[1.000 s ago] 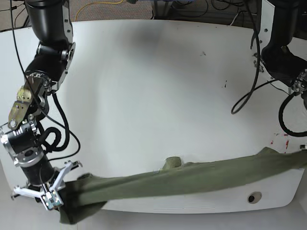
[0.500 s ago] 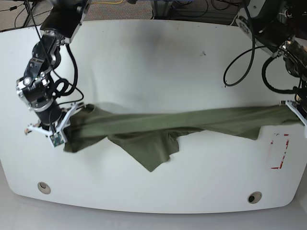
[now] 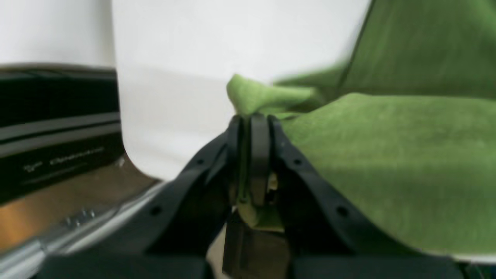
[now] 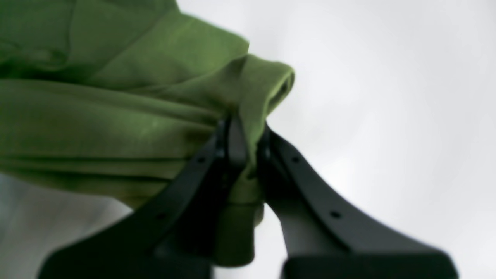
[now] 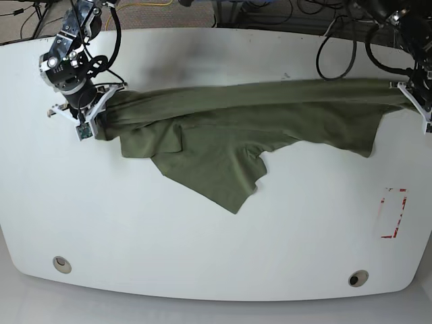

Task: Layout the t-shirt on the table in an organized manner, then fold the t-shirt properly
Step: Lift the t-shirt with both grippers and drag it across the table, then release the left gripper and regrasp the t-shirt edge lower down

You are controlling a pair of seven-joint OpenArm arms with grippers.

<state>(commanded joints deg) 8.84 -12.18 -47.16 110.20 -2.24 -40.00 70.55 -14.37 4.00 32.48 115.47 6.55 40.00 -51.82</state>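
Olive-green cotton, the t-shirt, stretched across the far half of the table between two arms. Pinched at one end by the right gripper, jaws closed tight on a bunched fold near the table's far corner; pinched at the other end by the left gripper, likewise clamped on a wad of cloth at the opposite edge. Body sagging onto the white surface, one sleeve trailing toward the middle. Layout step apparently in hand, folding not yet begun. Next move likely calling for lowering the taut edge and spreading wrinkles flat before release.
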